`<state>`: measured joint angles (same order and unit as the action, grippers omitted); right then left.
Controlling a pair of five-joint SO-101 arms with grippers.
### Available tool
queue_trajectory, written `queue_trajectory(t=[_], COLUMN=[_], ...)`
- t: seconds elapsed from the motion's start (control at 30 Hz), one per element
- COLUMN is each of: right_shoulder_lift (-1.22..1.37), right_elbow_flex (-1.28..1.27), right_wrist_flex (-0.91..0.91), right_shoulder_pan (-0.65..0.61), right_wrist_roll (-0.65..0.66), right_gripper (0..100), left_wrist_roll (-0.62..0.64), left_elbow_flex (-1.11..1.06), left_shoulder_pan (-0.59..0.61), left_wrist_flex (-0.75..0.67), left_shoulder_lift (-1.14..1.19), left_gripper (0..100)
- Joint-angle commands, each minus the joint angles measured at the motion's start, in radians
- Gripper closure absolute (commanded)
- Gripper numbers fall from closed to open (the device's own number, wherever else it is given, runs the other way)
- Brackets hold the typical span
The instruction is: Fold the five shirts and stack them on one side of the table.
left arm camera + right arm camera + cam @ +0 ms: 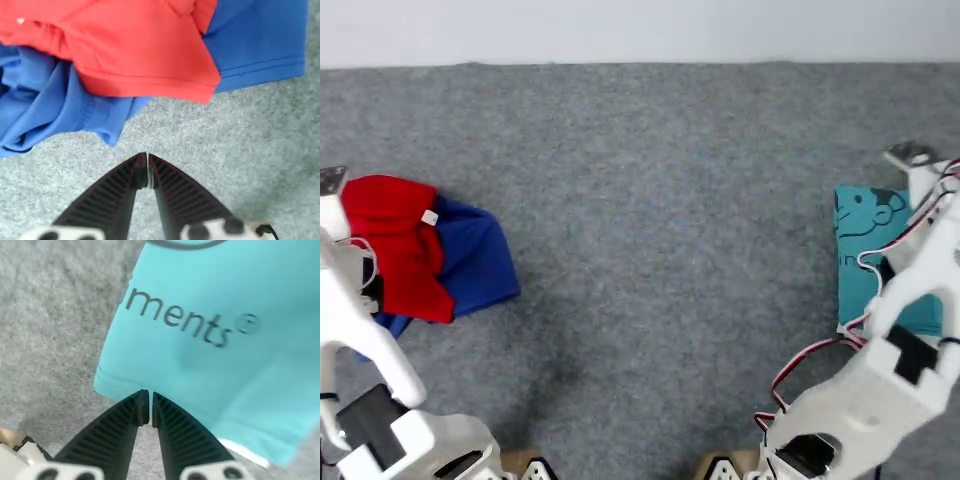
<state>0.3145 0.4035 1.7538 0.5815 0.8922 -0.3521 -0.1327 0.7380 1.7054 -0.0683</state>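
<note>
Grey felt table (pixel 670 200). Red shirt (pixel 390 235), crumpled, atop blue shirt (pixel 475 260), left side, partly hidden behind arm. Teal printed shirt (pixel 865 235), right edge, half covered by arm. Left gripper (pixel 147 170), right gripper (pixel 146 407): tips pressed together.

Covering of desk (pixel 670 200): grey, fibrous, matt, rough. The red shirt (pixel 140 50), blue shirt (pixel 260 40) and teal shirt (pixel 225 355) are smooth matt knit cloth with stitched hems. The left tool (pixel 147 172) and right tool (pixel 147 407) are black matt ribbed plastic.

High: overhead, whole table (pixel 670 250). Wrists: close, downward, over red shirt (pixel 140 50), teal shirt (pixel 225 355).
</note>
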Motion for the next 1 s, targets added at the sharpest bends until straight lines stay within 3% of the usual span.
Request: queue_trajectory(t=[0.0,0.13,0.4,0.73,0.97], right_shoulder_lift=[-0.173,-0.257,-0.423,-0.723,-0.848], right_elbow_flex=[0.057,0.051,-0.121,-0.459,-0.638], right_wrist_flex=[0.042,0.042,0.044,0.041,0.041], right_shoulder_pan=[0.002,0.001,-0.005,-0.194,-0.197], right_wrist_roll=[-0.101,-0.250,-0.347,-0.514,-0.580], right_gripper=[98.8,98.8,98.8,98.4,98.4], left_wrist_roll=[-0.009,-0.009,0.035,0.055,0.018], left_elbow_flex=[0.008,0.007,0.010,0.010,0.005], left_shoulder_pan=[-0.046,-0.114,-0.141,-0.143,-0.184], left_wrist_flex=[-0.009,-0.011,-0.006,-0.074,-0.133], left_shoulder_lift=[-0.101,-0.184,-0.230,-0.229,-0.221], left_gripper=[98,98,98,98,85])
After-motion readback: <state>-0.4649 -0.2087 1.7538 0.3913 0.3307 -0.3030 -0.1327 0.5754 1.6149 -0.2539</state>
